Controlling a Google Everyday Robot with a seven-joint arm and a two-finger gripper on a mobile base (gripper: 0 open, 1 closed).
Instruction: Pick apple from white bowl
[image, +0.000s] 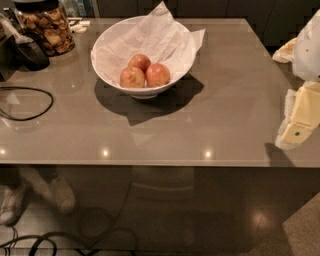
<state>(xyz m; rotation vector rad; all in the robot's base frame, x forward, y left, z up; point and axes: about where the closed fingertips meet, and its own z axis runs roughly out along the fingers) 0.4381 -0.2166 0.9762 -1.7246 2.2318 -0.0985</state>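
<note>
The white bowl stands at the back middle of the grey table, lined with crumpled white paper. Three apples lie in it. The reddest apple is at the front right, a yellower one is to its left, and a third is behind them. My gripper, cream-yellow under a white arm part, hangs at the right edge of the view over the table's right side. It is well to the right of the bowl and touches nothing.
A glass jar of brown snacks and a black object stand at the back left. A black cable loops on the table's left side. The table's front edge runs across the middle. Someone's shoes show below it.
</note>
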